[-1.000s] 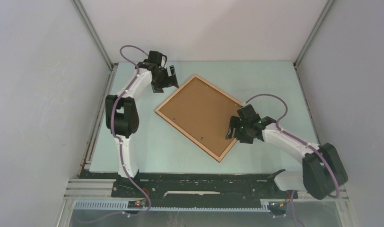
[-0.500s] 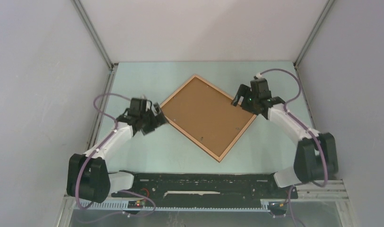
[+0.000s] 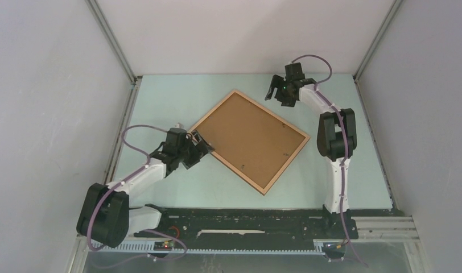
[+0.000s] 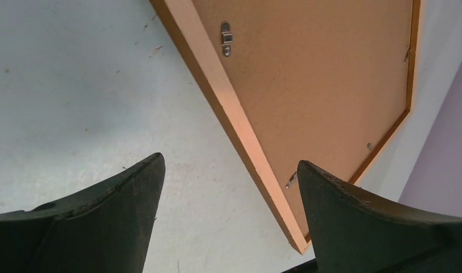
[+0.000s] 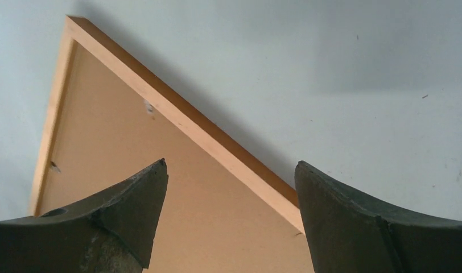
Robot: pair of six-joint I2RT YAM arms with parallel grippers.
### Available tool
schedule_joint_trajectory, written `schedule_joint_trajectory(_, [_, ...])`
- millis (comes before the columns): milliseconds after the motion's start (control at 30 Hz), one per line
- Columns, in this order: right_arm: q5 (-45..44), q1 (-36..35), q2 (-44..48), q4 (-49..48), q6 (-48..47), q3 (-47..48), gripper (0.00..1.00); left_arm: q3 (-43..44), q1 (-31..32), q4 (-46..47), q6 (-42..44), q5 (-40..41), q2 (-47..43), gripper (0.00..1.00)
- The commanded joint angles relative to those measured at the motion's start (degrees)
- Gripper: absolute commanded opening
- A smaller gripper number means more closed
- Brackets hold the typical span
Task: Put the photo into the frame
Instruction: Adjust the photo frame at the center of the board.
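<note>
Frame [image 3: 240, 173] of light wood lies back-up, turned like a diamond, in the middle of a pale green table [image 3: 177, 102]. A brown backing board [image 3: 248, 139] fills it. The left gripper [image 3: 199, 142] sits at the frame's left corner, jaws spread wide, holding nothing. The right gripper [image 3: 277, 91] hangs near the far edge, likewise spread and empty. A small metal tab [image 4: 227, 38] sits at the board's edge.

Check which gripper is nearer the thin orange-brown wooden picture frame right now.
Left. The left gripper is at the thin orange-brown wooden picture frame's near-left edge, jaws open over it; the right gripper hovers beyond the far-right edge, apart from it.
</note>
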State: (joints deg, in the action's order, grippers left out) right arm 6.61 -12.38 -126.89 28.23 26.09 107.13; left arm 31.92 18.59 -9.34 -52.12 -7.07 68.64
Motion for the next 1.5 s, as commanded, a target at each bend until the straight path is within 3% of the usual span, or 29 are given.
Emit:
schedule_joint_trajectory(0, [7.28,2.09,-3.11,7.36,-5.52,3.37,0.89,1.73,1.38,4.86,-2.44,3.05,3.26,0.93])
schedule_joint_trajectory(500, [11.63,4.17,-3.57,6.6,-6.38,-3.4,0.85,16.76,0.3,0.19,5.04,4.73,21.88,0.97])
schedule_joint_trajectory(733, [13.33,5.07,-0.55,1.95,-4.5,-9.15,0.8,27.4,0.03,-4.67,6.68,-0.15,32.73,0.95])
schedule_joint_trajectory(967, [17.29,4.93,-1.64,3.05,-4.66,-9.32,0.76,33.57,0.13,-8.84,10.35,0.74,35.38,0.95])
schedule_joint_trajectory(1233, [21.57,3.59,5.89,0.66,-5.69,-21.26,0.75,40.29,0.18,-11.89,11.89,0.77,39.75,0.95])
schedule_joint_trajectory(1467, [28.1,3.84,7.28,4.76,-9.94,-21.09,0.71,47.38,-0.02,-18.39,16.85,3.88,44.37,0.96])
